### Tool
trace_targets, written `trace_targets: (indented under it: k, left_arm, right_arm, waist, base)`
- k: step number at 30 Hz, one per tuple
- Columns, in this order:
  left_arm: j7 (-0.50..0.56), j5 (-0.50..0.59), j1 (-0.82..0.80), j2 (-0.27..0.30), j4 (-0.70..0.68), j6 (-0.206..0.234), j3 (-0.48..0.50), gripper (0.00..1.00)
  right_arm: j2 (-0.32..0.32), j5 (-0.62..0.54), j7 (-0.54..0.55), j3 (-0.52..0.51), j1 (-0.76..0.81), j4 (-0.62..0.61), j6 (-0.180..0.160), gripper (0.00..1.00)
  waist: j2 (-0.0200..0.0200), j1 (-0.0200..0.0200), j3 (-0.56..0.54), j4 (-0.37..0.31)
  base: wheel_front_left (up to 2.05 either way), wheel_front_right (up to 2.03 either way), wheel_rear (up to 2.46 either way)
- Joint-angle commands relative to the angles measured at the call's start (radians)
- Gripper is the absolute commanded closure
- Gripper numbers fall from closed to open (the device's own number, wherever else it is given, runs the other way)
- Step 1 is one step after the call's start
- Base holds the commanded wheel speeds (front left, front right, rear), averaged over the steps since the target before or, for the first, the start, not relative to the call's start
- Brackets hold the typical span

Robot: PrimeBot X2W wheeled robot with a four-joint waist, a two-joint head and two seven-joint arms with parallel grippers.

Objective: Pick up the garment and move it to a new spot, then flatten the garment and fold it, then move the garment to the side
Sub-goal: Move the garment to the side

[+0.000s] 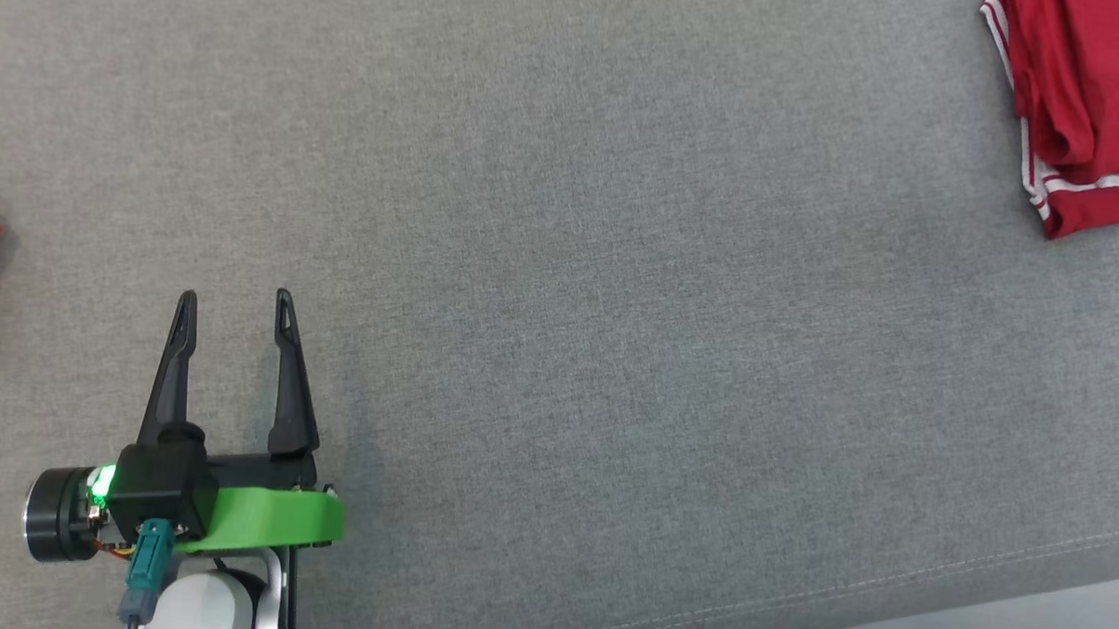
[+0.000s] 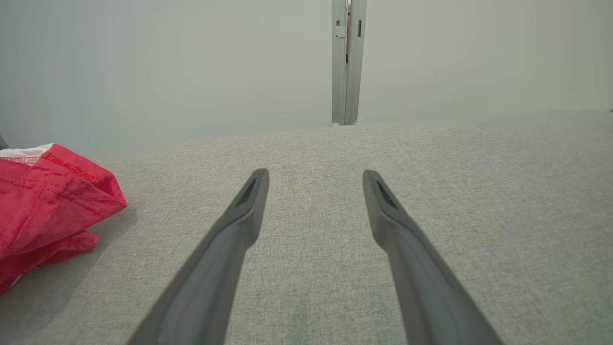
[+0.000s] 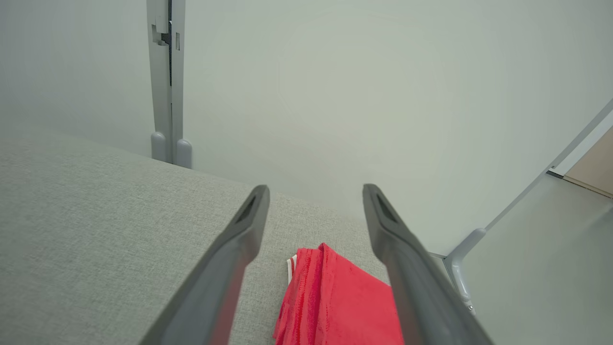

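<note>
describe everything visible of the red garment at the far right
The red garment is soft knit-looking cloth with white stripe trim along its edges. It lies folded into a thick, slightly rumpled bundle at the far right of the grey fabric surface, partly cut off by the head view's edge. The right gripper is above it, jaws open, not holding it.

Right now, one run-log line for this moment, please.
left gripper open over grey fabric surface | right gripper open over red white-trimmed garment | garment lying ungripped
</note>
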Motion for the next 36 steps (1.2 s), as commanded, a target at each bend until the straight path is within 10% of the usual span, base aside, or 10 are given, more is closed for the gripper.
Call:
trace_targets:
  k: [1,36]
  left_arm:
    - [-0.008,-0.009,0.026,0.007,0.005,-0.006,0.008,0.00]
    - [-0.016,-0.104,0.178,0.055,0.087,-0.058,0.058,0.00]
  right_arm:
    - [0.021,-0.018,-0.002,-0.022,0.050,-0.024,-0.002,0.00]
    - [0.477,-0.188,0.022,-0.403,0.901,-0.454,-0.002,0.00]
  waist:
    - [0.0000,0.0000,-0.103,0.024]
    - [0.0000,0.0000,-0.386,0.082]
  base:
    - [0.00,0.00,0.00]
    - [0.00,0.00,0.00]
